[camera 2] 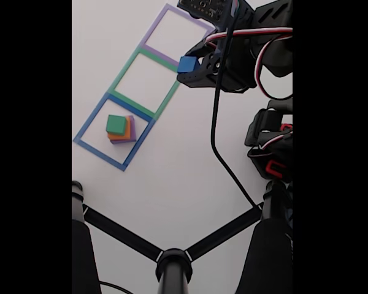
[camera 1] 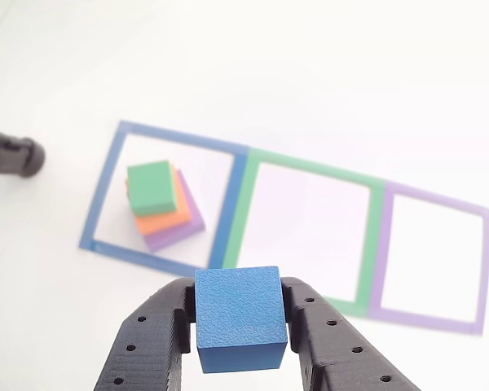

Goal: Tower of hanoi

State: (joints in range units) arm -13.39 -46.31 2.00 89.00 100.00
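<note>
A stack of three blocks is seen inside the blue outline [camera 1: 159, 195] at the left end of the taped row on the white table [camera 1: 350, 81]: the green block [camera 1: 151, 186] is carried on the orange block [camera 1: 165, 218], which is carried on the flat purple block [camera 1: 179, 233]. In the other view the stack is set toward the left half of its outline, slightly twisted so that the edges of the layers are not lined up. To the right, the green outline [camera 1: 310, 232] and then the purple outline [camera 1: 433, 261] are shown with nothing inside them.

The blue block [camera 1: 240, 316] is held clamped between the two black fingers of the gripper [camera 1: 240, 322], lifted off the table and squared to the camera. In the other view it is placed low in the frame, over the near edge of the row where the blue and green outlines meet; the stack lies up and to the left of it, the green outline up and to the right. In the fixed view the gripper [camera 2: 186, 64] is seen beside the join of the green and purple outlines, well apart from the stack [camera 2: 120, 128].

The block is judged ready to be set down; either free outline is right next to it.
</note>
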